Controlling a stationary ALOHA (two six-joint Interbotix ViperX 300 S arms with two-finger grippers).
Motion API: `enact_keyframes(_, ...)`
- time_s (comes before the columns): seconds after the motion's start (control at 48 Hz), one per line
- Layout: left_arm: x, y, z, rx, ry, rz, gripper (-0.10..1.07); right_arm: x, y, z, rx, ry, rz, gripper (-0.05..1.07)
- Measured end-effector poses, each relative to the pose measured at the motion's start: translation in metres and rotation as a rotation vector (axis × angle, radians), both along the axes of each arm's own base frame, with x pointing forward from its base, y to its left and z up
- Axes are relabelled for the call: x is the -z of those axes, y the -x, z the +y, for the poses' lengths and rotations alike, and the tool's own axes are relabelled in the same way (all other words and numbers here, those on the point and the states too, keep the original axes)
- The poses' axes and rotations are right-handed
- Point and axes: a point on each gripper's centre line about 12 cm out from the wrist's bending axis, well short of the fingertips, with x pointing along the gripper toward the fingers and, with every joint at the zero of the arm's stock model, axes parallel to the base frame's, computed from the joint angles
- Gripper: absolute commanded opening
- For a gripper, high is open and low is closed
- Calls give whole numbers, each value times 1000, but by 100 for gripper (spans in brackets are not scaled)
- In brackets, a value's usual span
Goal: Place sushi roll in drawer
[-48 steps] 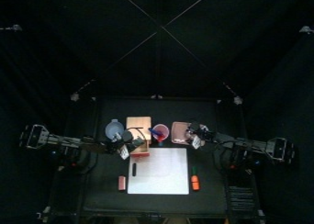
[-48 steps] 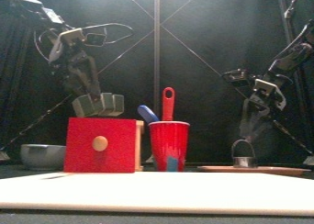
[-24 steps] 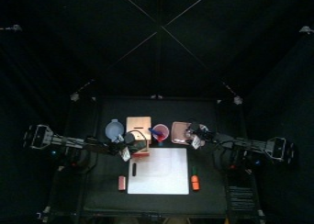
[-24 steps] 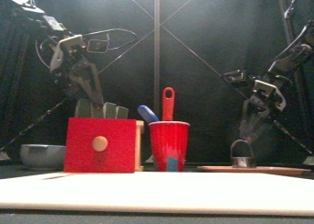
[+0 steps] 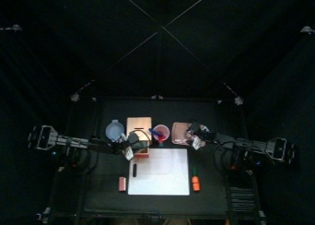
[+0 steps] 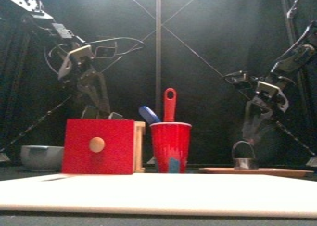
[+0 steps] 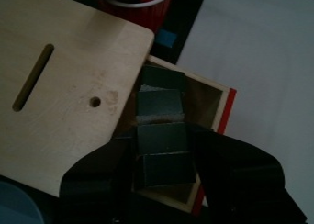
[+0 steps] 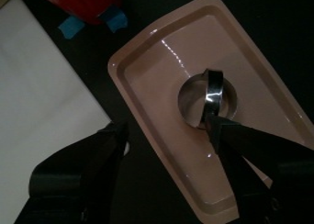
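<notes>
Task near its end, by the look of it. Drawer [image 7: 185, 127] pulled out of the tan box [image 7: 73, 90], open toward the white sheet [image 7: 263, 44]. Left gripper [image 7: 160, 173] just above the drawer, jaws clamped on the dark sushi roll [image 7: 160, 127]; roll partly within the drawer walls, not yet let go. From the front, gripper [image 6: 106, 114] showing above the drawer's red face [image 6: 102, 146]. Left to do: release, lift clear, maybe shut the drawer.

Around the drawer: red cup [image 6: 170, 146] with blue and red utensils just beside it, grey bowl [image 6: 44, 156] on the other side. Beyond the cup, pink tray [image 8: 196, 108]; right gripper [image 8: 166, 154] over it, jaws apart, resting by a round metal cutter with a loop handle. Nothing blocking the way up; drawer walls close to the jaws.
</notes>
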Motion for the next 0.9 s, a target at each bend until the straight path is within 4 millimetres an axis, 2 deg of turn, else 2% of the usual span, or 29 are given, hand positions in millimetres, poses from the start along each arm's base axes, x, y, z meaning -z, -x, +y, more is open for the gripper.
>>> enact_keyframes(0.25,1,-1,0,-1,1,3,76,0,0,0,0,0,0,98)
enact_keyframes(0.646,0,-1,0,0,0,1,94,1,0,0,0,-1,1,98)
enact_keyframes(0.896,-5,-2,1,-5,-4,-13,95,1,0,0,0,-1,1,98)
